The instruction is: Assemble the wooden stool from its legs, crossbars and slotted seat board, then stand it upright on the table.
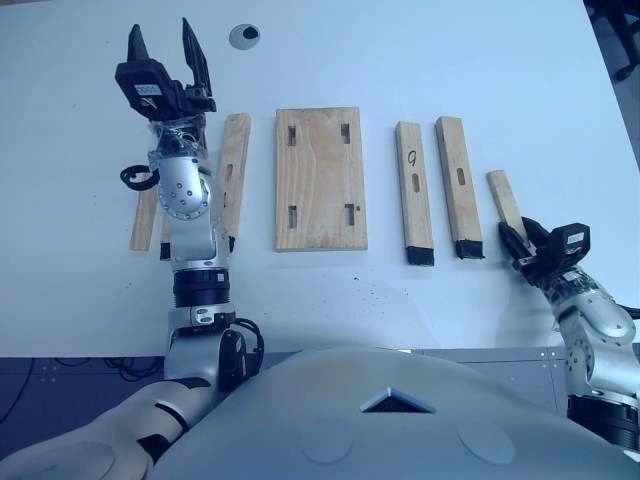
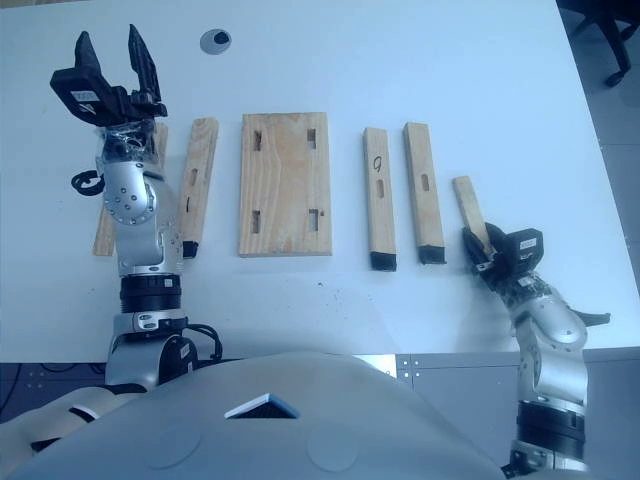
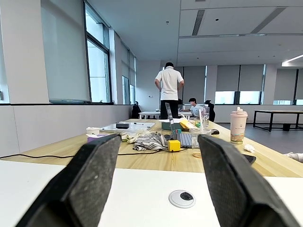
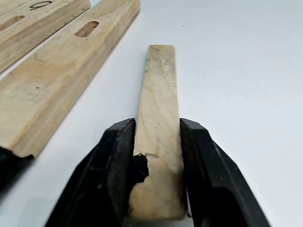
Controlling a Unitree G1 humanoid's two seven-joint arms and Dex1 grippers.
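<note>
Right gripper (image 4: 157, 125) clamps crossbar (image 4: 159, 80) end; left gripper (image 1: 162, 35) partly open

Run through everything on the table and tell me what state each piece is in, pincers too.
Seat board: flat, slots up, nothing fitted.
Marked leg: flat, loose.
Plain leg: flat beside it, not touching.
Left leg: flat, partly under the left arm.
Crossbar: flat on the table, near end gripped.
Left pincer: open, empty.
Right pincer: shut on the crossbar.
</note>
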